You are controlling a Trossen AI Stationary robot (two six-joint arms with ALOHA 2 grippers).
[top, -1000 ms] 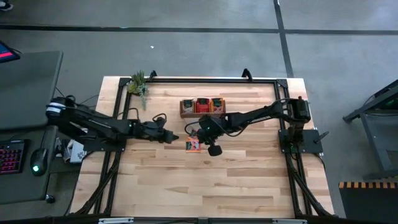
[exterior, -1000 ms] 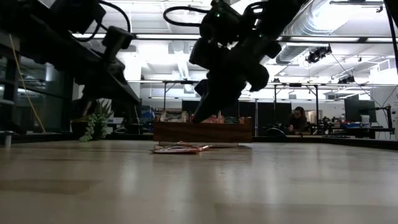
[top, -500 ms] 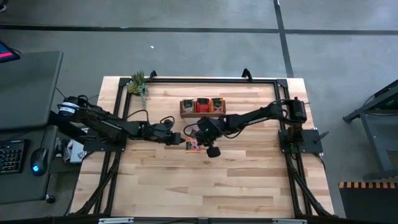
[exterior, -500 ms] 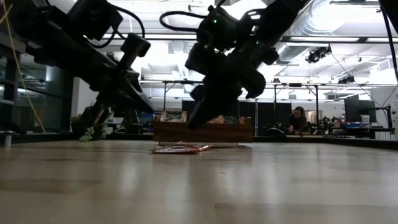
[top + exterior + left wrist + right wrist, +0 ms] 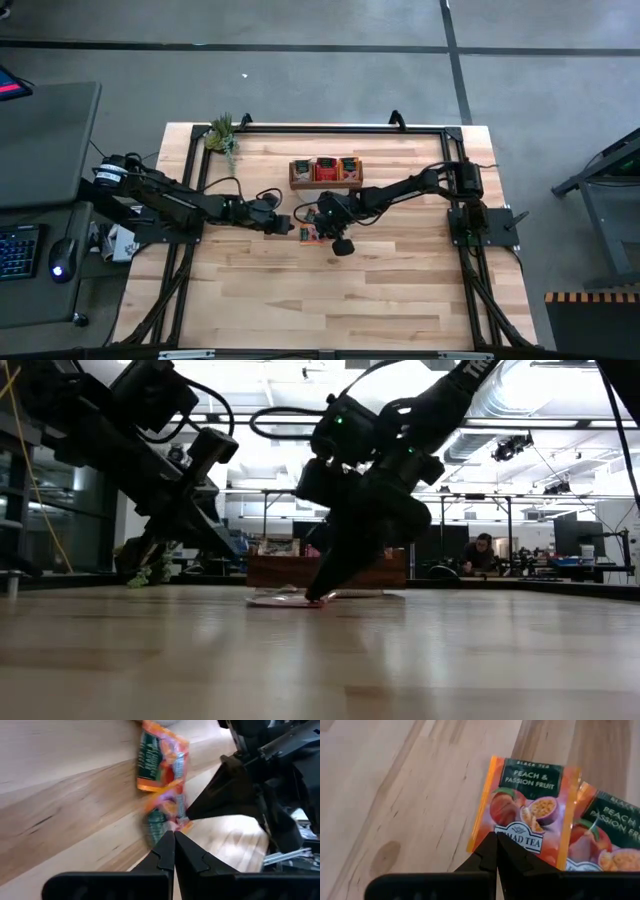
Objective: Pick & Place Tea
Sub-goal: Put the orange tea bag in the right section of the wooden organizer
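Both grippers closed over loose tea sachets on the table

High view: left gripper (image 5: pixel 288 222) and right gripper (image 5: pixel 312 228) flank the sachets (image 5: pixel 309 234), just before the wooden tray (image 5: pixel 325 183); bare boards elsewhere. Right wrist view: pinched fingertips (image 5: pixel 496 851) at a peach sachet's (image 5: pixel 527 815) edge, holding nothing.

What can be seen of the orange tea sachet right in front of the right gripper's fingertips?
The orange tea sachet is a flat, glossy square packet lying face up on the pale wooden table. Its top carries a dark green band reading "Black Tea, Peach & Passion Fruit", above a picture of peach and passion fruit and a white label partly hidden by the fingers. A second matching sachet lies against one edge, seemingly overlapping it. The shut right gripper is over its lower edge; whether they touch cannot be told.
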